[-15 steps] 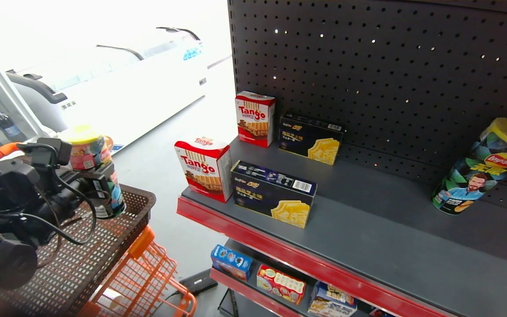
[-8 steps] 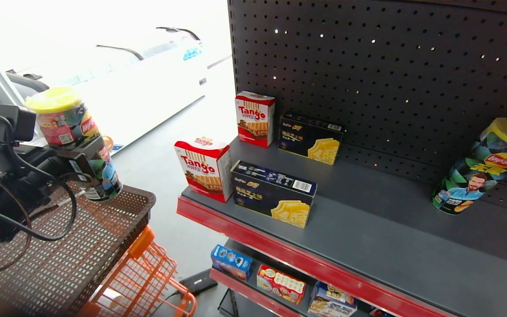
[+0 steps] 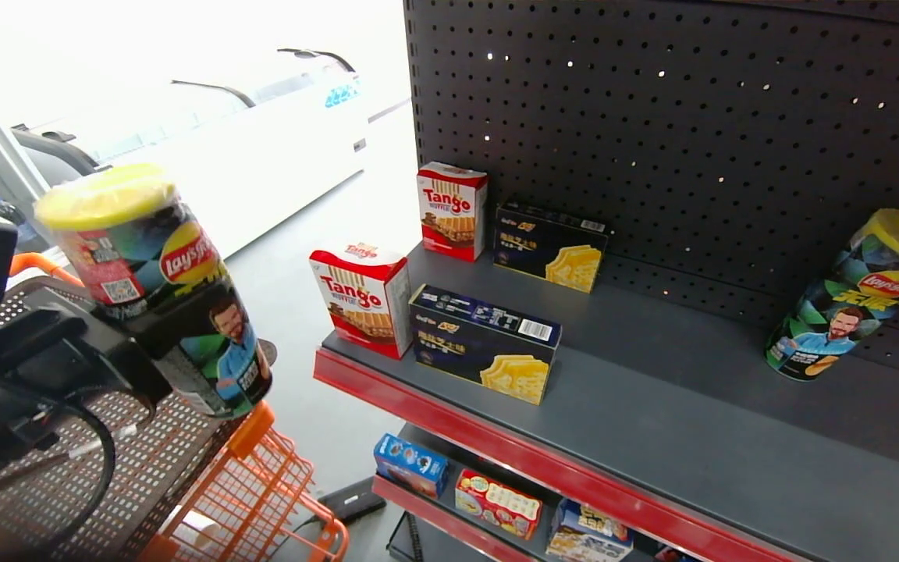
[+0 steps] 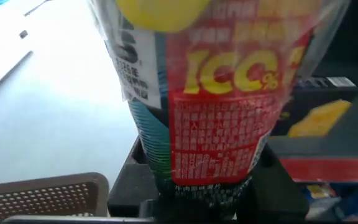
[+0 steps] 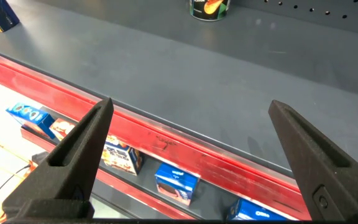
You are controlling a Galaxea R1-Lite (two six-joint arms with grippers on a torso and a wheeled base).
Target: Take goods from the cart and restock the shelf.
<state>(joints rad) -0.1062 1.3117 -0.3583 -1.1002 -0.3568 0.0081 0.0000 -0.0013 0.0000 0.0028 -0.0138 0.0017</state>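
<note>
The left tool (image 3: 172,343) is closed around the lower part of a can (image 3: 145,257). The can is in the air above the cart (image 3: 145,468), a little tilted, with its yellow lid up, and well apart from the shelf (image 3: 691,437). The right tool (image 5: 191,168) hangs above the front edge of the shelf, its jaws wide apart and with nothing between them.

On the shelf, four boxes (image 3: 485,343) stand at the left end. A second can (image 3: 855,297) stands upright near the back right. Between them the shelf is bare.

The step in hand seems to be the carrying over. To do it well, I think the can should pass higher than the red front lip and over the boxes, not between them, because the grip is low and the top may swing. It should come down on the bare middle of the shelf, near the second can but not touching it. The bottom should sit flat before the jaws open. The right tool should stay out of the path.
</note>
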